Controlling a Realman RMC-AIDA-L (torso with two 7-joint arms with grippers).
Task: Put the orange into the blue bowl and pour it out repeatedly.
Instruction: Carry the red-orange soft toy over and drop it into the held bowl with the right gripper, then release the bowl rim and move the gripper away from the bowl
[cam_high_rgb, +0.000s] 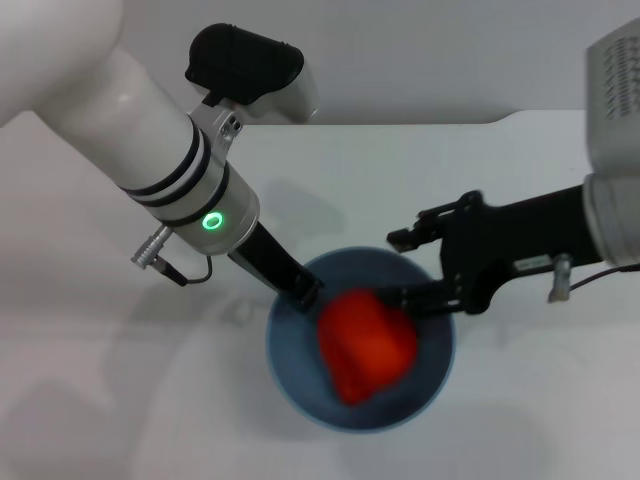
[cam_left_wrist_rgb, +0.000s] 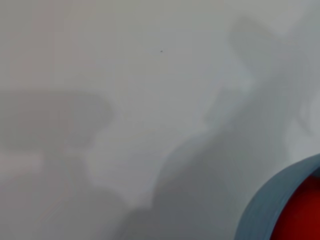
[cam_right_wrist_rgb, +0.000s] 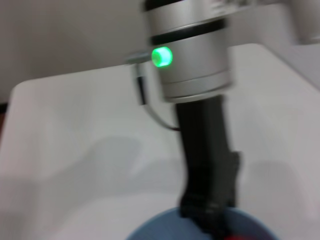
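The left arm's big white forearm fills the far-left corner; its left pincer (cam_high_rgb: 305, 292) clamps the blue bowl (cam_high_rgb: 290, 375) by the rim on the table (cam_high_rgb: 100, 400). The right pincer (cam_high_rgb: 415, 300) touches the orange (cam_high_rgb: 365, 345) inside, grip unclear. If it drags on the fruit, the bowl could twist loose.

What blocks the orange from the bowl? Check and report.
Nothing visible does: the bright red-orange fruit already lies inside the glossy light-blue round bowl. The left gripper is at the bowl's far-left rim, and the right gripper reaches the orange from the right.
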